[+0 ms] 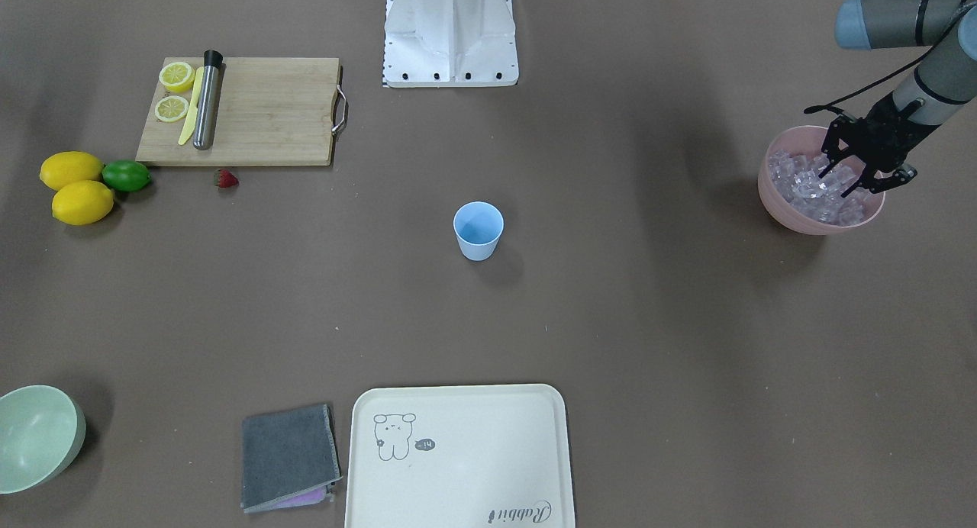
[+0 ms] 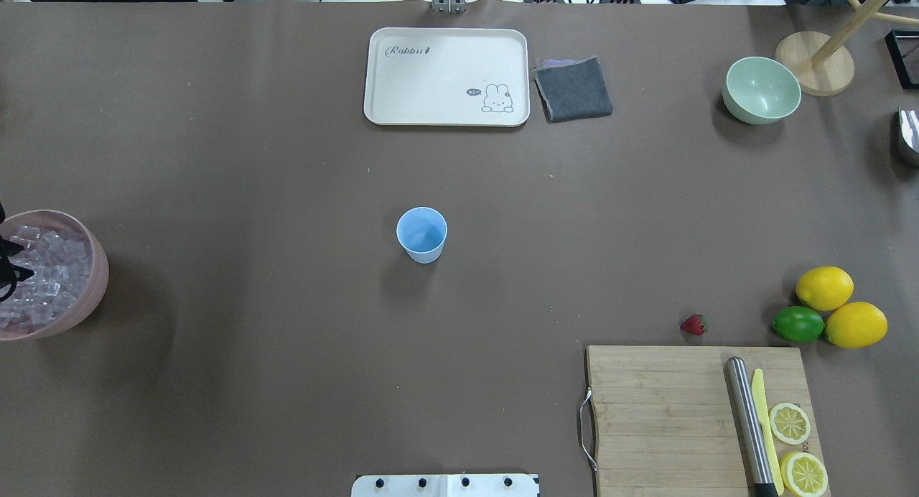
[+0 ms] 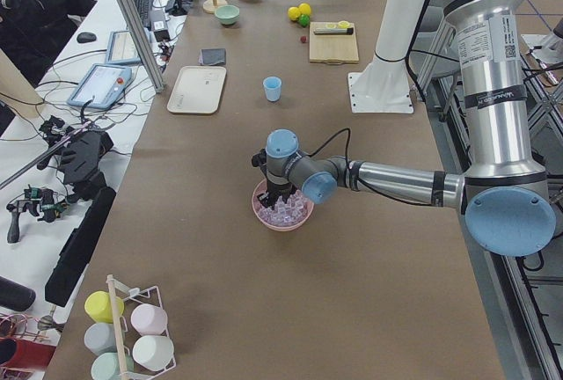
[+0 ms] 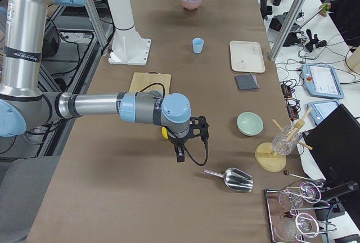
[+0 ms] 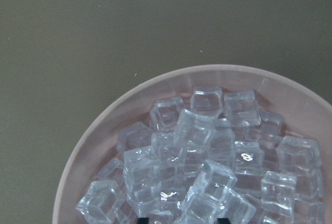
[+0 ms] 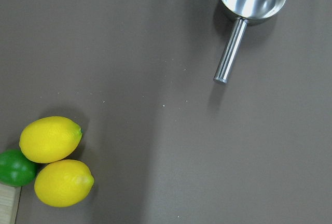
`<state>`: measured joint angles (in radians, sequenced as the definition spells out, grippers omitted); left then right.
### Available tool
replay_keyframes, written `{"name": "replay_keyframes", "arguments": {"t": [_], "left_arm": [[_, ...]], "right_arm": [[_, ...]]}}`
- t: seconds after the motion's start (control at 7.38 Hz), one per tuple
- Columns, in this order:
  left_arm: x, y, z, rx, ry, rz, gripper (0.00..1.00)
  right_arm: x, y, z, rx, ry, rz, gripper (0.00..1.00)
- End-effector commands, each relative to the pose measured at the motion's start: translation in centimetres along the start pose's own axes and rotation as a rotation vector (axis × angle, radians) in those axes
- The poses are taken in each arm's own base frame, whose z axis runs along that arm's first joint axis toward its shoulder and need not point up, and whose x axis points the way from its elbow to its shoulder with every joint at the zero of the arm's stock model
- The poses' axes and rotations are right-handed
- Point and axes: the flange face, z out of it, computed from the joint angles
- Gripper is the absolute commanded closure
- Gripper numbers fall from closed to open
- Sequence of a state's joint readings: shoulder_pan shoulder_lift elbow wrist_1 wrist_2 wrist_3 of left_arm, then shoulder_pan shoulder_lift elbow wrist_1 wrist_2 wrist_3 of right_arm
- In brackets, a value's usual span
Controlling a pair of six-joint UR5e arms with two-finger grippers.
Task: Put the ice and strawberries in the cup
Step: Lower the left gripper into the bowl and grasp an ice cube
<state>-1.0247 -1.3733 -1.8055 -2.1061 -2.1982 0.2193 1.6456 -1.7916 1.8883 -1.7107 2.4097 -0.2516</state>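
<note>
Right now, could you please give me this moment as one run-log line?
left fingers: half open over ice in pink bowl | cup: empty | strawberry: on table

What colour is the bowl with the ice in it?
The bowl is pink, clearest in the front-facing view.

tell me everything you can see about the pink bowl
The pink bowl is round and smooth and looks like plastic. It stands upright on the brown table, far out on the robot's left side. It is heaped to about the rim with clear ice cubes that have a faint lilac tint. The left gripper hangs over it, jaws half open, tips down at the top cubes. Nothing else is near it.
</note>
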Motion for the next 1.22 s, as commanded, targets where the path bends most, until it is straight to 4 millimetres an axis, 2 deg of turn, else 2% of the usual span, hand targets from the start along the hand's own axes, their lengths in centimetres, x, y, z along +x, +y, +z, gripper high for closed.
{"name": "replay_keyframes", "arguments": {"t": [0.0,0.14,0.41,0.68,1.08], "left_arm": [[0.0,0.2,0.1,-0.003,0.001,-0.002,0.71],[-0.1,0.3,0.2,-0.005,0.001,-0.004,0.77],[0.0,0.1,0.1,-0.001,0.002,-0.001,1.00],[0.1,-0.4,-1.2,0.023,-0.001,0.001,1.00],[-1.8,0.0,-4.6,0.071,-0.039,-0.046,1.00]], "right_arm": [[0.0,0.0,0.0,0.000,0.000,0.001,0.00],[-0.1,0.0,-0.1,0.001,0.000,-0.001,0.00],[-0.2,0.0,-0.2,0.003,0.001,-0.003,0.00],[-0.2,0.0,-0.2,0.003,0.001,-0.003,0.00],[-0.3,0.1,-0.3,0.004,0.001,-0.004,0.00]]}}
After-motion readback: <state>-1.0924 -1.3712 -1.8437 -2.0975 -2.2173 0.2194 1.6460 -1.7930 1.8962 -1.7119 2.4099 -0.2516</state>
